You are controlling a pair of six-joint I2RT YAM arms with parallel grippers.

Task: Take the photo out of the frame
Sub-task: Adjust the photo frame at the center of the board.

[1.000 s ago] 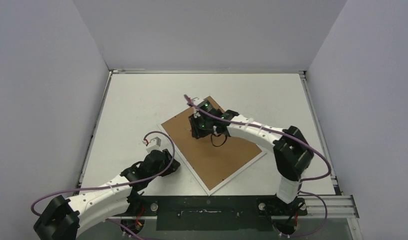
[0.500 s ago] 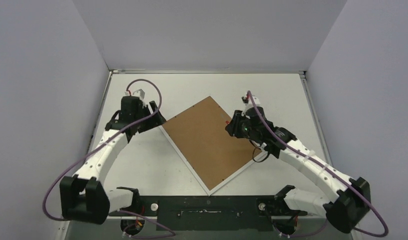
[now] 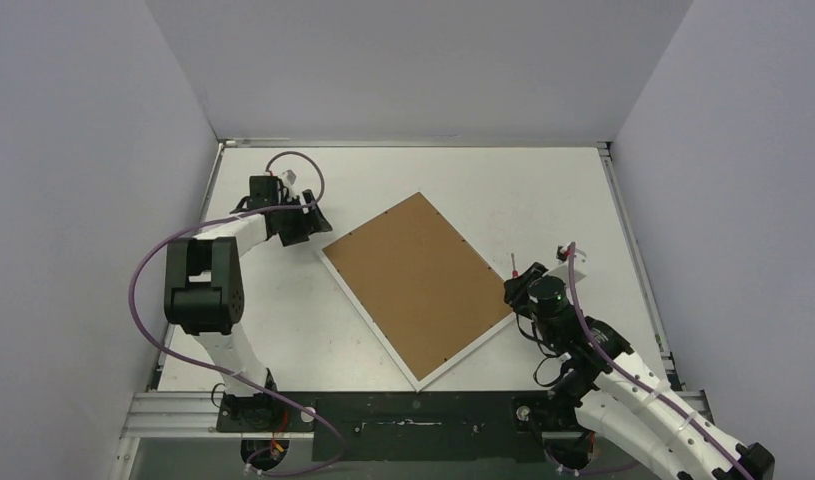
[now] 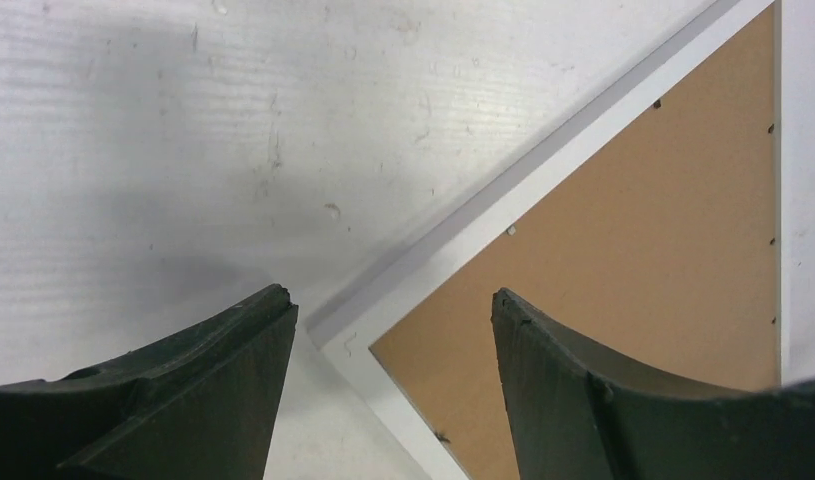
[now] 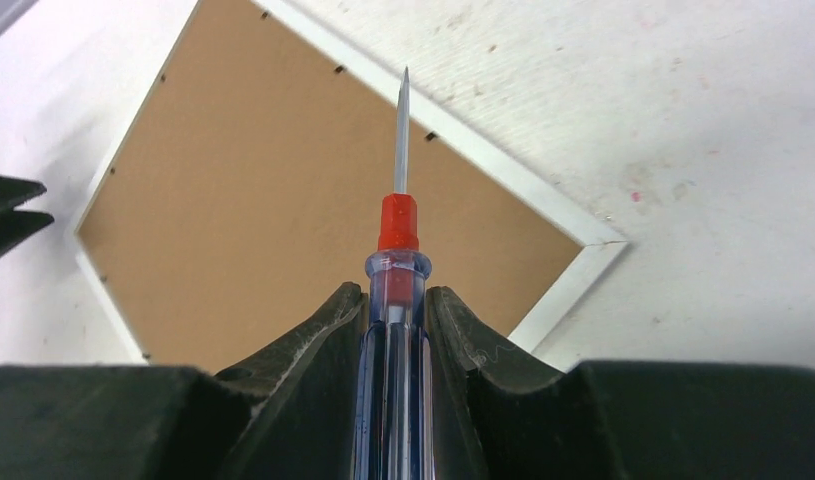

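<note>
frame (image 3: pixel 416 285): lies flat on the table (image 3: pixel 553 190) at mid-picture in the top view. It is turned like a diamond, brown back up, with a narrow white border all round.
photo: not in sight; only the brown back shows.
tabs (image 5: pixel 338 69): small and dark, spaced along the edge of the back just inside the border.
left gripper (image 4: pixel 388 320): at the upper left of the top view, by the frame's left corner. Its fingers are spread wide and hold nothing. In the left wrist view that corner sits at bottom centre, between the two fingers. Whether either finger touches it cannot be told.
right gripper (image 5: pixel 396 300): at the lower right of the top view, just beside the frame's right corner. Its fingers are pressed onto a screwdriver.
screwdriver (image 5: pixel 398 225): the clear blue handle is pinched between the right fingers, and a red collar and thin metal shaft stick out ahead. In the right wrist view it points straight up the picture. The shaft crosses the white border near top centre, and the tip shows just past the border's outer edge. Its height above the frame cannot be told.
</note>
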